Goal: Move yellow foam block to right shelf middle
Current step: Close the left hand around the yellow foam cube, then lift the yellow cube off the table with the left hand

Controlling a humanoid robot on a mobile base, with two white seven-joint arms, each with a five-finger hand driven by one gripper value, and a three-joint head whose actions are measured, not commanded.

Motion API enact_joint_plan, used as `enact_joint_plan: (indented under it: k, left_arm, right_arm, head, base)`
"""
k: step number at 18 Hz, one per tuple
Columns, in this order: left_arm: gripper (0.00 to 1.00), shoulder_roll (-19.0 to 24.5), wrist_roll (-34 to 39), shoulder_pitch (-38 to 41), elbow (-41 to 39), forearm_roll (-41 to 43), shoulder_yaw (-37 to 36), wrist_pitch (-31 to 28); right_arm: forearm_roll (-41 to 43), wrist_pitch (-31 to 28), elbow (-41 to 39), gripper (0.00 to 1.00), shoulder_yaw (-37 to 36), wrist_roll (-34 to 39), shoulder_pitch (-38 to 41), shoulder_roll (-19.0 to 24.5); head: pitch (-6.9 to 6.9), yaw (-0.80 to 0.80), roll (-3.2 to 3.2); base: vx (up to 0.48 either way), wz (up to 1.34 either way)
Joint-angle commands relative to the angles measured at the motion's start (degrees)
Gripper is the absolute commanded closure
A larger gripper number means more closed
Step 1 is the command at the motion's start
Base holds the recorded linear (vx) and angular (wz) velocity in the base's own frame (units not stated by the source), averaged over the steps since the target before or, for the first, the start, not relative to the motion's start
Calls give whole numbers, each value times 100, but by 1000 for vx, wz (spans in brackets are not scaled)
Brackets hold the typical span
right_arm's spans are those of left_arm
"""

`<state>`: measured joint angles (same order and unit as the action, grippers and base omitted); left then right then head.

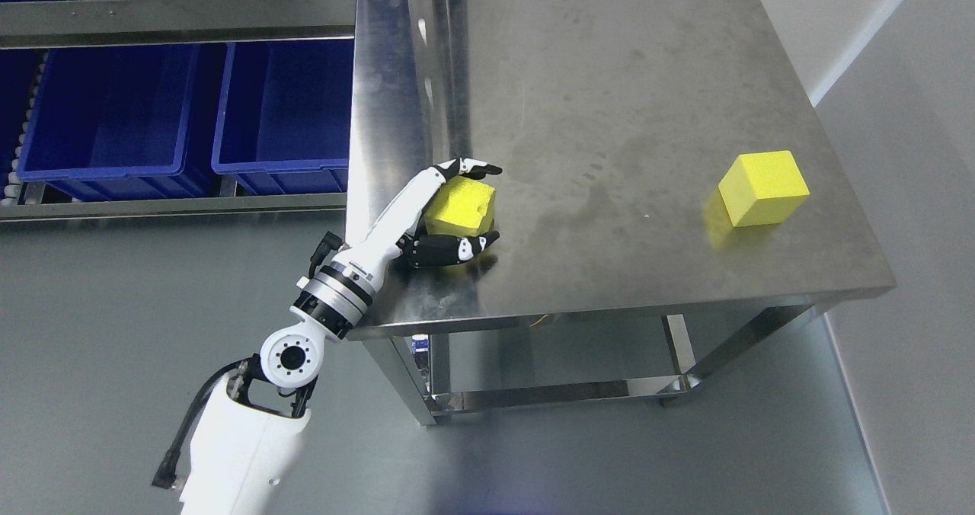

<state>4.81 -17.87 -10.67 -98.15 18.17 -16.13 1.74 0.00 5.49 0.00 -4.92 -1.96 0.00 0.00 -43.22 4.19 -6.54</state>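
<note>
the left hand (449, 210) reaches in from the lower left over the near left corner of the steel table (609, 103), its fingers (476, 169) curled around a yellow foam block (459, 204) that sits on the tabletop. a second yellow block (763, 187) rests well apart on the table's right side. blue bins (198, 111) sit on the rack to the left.

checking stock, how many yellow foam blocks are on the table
2: one yellow foam block in the left robot hand near the table's left edge, another loose at the right.
</note>
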Motion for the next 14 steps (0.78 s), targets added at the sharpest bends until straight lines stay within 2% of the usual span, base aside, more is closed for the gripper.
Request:
enact_joint_plan:
  k: [1, 2, 5, 9, 12, 14]
  left_arm:
    - [90, -50, -67, 4, 24, 266, -57, -51]
    - [100, -68, -172, 21, 24, 266, -57, -51]
    - [100, -261, -252, 74, 33, 266, 57, -51]
    - [100, -381, -200, 39, 33, 257, 733, -69]
    - [100, -381, 431, 21, 24, 213, 919, 1]
    - [100, -381, 538, 13, 24, -84, 972, 80]
  right_arm:
    - [-18, -4, -100, 0, 0, 3, 9, -100]
    - [-18, -4, -100, 0, 0, 3, 9, -100]
    - [-18, -4, -100, 0, 0, 3, 9, -100]
    - [-18, -4, -100, 0, 0, 3, 9, -100]
    - [-18, -4, -100, 0, 0, 3, 9, -100]
    - [-18, -4, -100, 0, 0, 3, 9, -100]
  head:
    - [0, 0, 0]
    - [0, 0, 0]
    - [0, 0, 0]
    - [0, 0, 0]
    - [0, 0, 0]
    - [0, 0, 0]
  base:
    - [0, 0]
    - [0, 0]
    - [0, 0]
    - [4, 7]
    - [0, 0]
    - [-9, -60]
